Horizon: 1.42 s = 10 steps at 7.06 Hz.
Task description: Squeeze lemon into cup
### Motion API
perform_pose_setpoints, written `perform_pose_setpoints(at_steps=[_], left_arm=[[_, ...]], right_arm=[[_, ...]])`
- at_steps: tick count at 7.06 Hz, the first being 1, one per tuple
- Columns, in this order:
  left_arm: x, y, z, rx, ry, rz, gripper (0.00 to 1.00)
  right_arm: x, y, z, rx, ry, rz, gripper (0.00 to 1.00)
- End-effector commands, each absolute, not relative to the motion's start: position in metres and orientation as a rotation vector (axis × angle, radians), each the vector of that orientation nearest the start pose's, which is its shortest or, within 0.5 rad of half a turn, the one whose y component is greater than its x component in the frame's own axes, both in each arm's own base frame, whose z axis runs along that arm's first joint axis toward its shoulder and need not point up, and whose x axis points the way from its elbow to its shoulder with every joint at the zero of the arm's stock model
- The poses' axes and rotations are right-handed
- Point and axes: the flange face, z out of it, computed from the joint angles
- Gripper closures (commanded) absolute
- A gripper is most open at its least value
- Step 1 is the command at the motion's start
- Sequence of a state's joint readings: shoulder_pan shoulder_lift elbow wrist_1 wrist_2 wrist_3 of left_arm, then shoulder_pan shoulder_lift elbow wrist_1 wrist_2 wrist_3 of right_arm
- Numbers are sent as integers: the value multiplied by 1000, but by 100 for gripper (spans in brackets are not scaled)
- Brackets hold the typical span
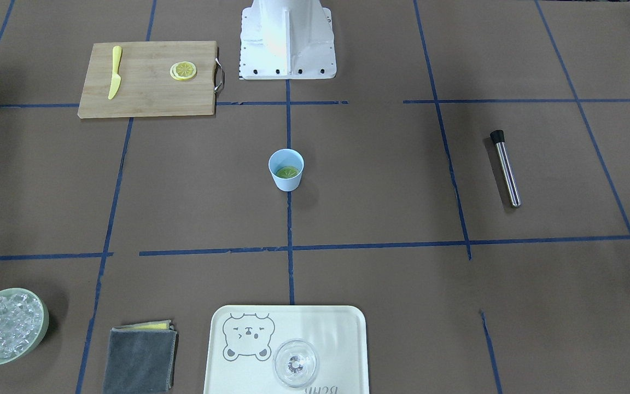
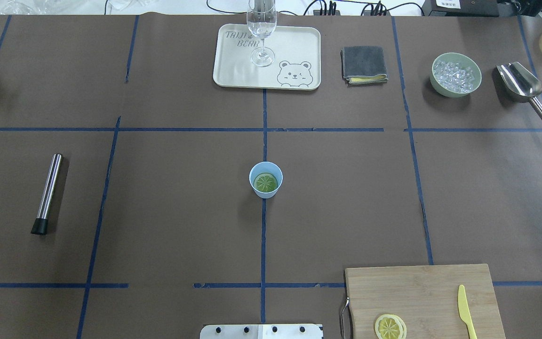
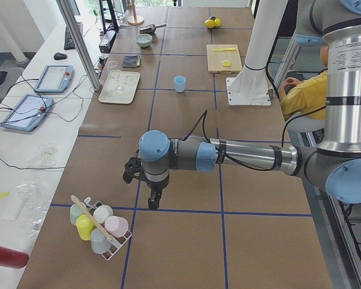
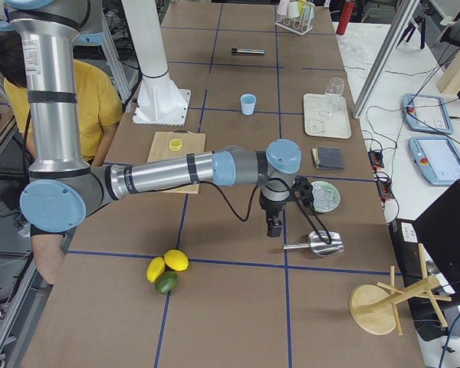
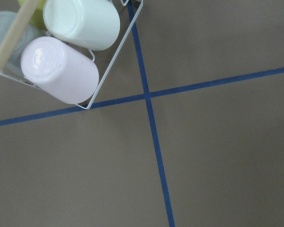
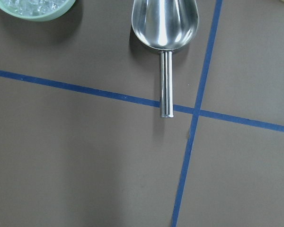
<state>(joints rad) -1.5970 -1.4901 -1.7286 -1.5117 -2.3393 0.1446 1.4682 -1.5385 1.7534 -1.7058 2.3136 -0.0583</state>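
The light-blue cup (image 1: 286, 169) (image 2: 266, 179) stands upright at the table's centre, and a greenish round slice with a spoke pattern lies inside it. The lemon (image 1: 183, 70) (image 2: 390, 326), a yellow slice with its cut face up, lies on the wooden cutting board (image 1: 145, 93). Both grippers show only in the side views. My left gripper (image 3: 153, 201) hangs over the table's left end, beside a rack of cups. At the other end, my right gripper (image 4: 274, 228) hangs near a metal scoop. I cannot tell whether either is open or shut.
A yellow knife (image 1: 115, 72) lies on the board. A steel tube (image 1: 505, 168), a tray (image 1: 337, 328) with a clear glass (image 1: 295, 363), a grey cloth (image 1: 139, 358), an ice bowl (image 1: 46, 323) and the scoop (image 2: 520, 84) sit around the table. A person sits behind the robot.
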Motion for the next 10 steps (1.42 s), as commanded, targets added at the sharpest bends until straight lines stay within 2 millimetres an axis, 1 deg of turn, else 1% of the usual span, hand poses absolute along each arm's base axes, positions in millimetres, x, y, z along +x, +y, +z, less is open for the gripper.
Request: perform_pose_setpoints(at_steps=[1,2,3,5,8,10], left_arm=[[-76,-443,636,2,768,87,0],[-76,-441,631,-19,770,78,0],[-76,-437,630,-29,770,74,0],[-75,-436,632,-35,771,76,0],[-73,-437,629,-25,773,83,0],[-73,-437,633,-29,773,85,0]], right_arm=[[-10,-508,572,34,-742,-225,0],[-11,-509,579,20,-741,-221,0],[-12,-509,582,10,-742,-220,0],[-11,-506,581,12,-747,-219,0],[-12,-503,583,6,-774,-214,0],[-12,-501,584,5,-777,-213,0]])
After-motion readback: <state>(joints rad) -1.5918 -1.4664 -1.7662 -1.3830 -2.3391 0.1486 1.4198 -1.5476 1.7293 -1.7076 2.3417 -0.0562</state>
